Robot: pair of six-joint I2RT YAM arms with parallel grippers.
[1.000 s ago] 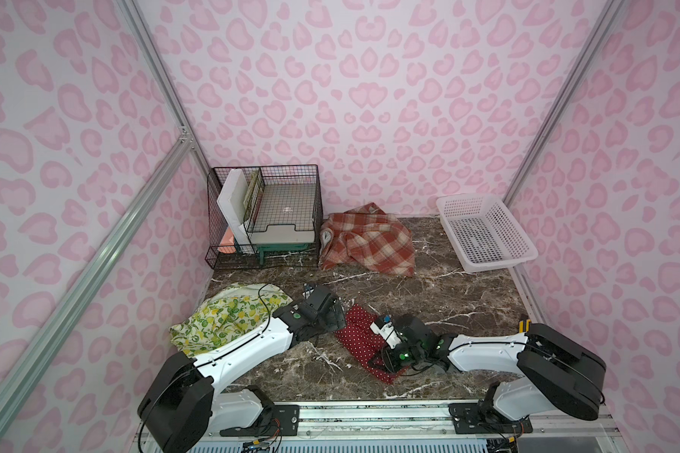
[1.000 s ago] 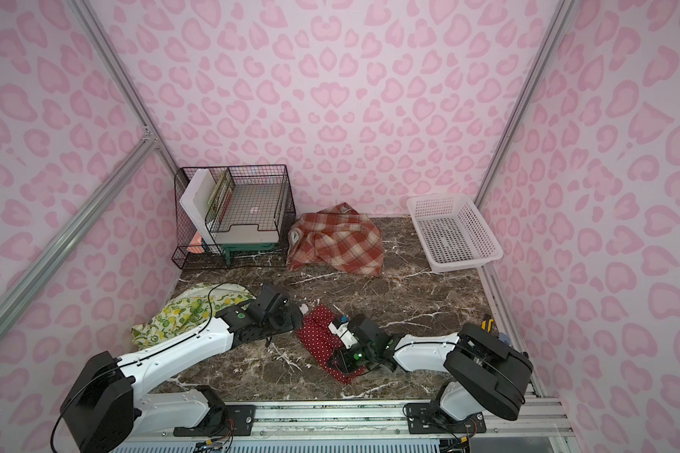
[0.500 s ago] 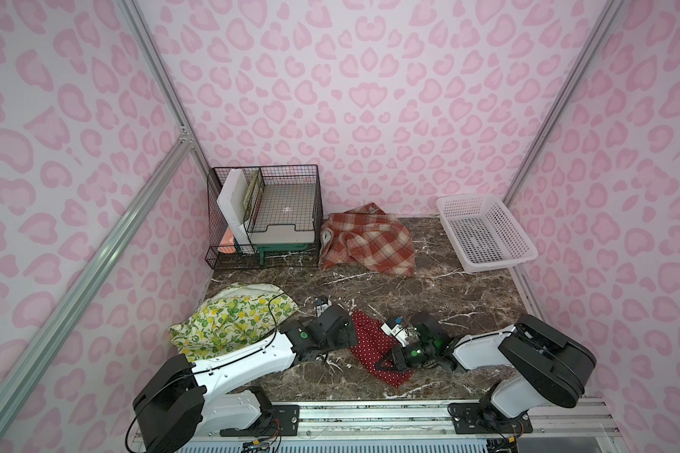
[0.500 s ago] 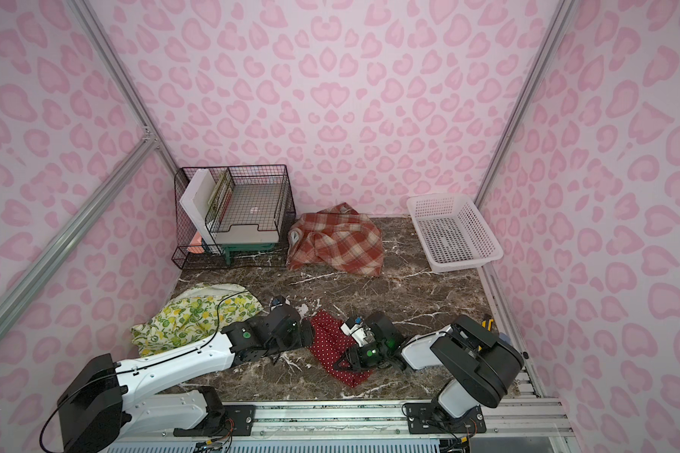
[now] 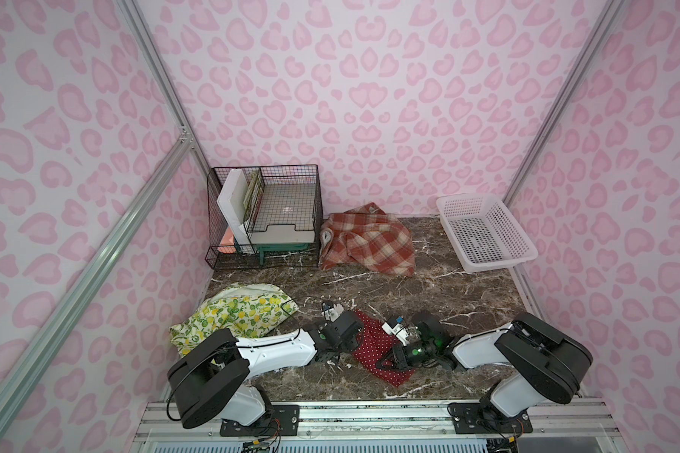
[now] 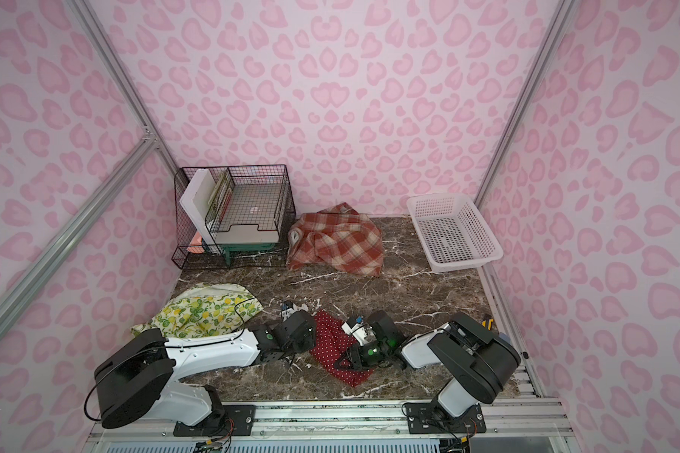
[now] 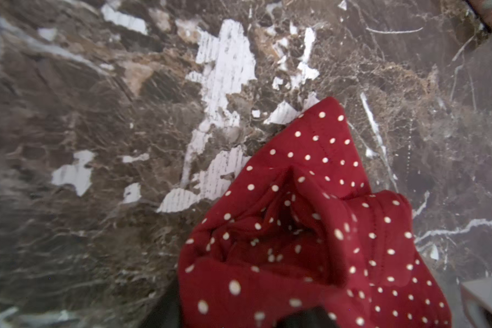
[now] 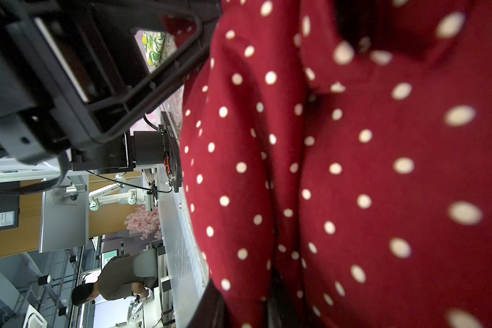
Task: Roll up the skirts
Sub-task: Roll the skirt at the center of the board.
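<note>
- The red skirt [image 5: 374, 340] is lying crumpled near the front of the table [image 5: 448, 286], between the two arms.
- The left gripper [image 5: 345, 347] is pinching one side of it with narrow jaws, and the cloth is bunching up around them.
- The right gripper [image 5: 390, 357] is clamping the opposite side, its jaws narrow on a fold.
- Both are holding gathered folds, not a flat hem, so a roll begun here is risking coming out lopsided and loose.
- If the arms are pulling apart to flatten it, a thin pinch is liable to be slipping free.
- The wrists are sitting close together, so turning either one is risking a knock.
- The lemon skirt [image 5: 232, 317] is lying just beside the left arm, so a sweeping elbow is risking dragging it.
- The plaid skirt [image 5: 370, 243] is waiting unrolled at the back, well apart.
</note>
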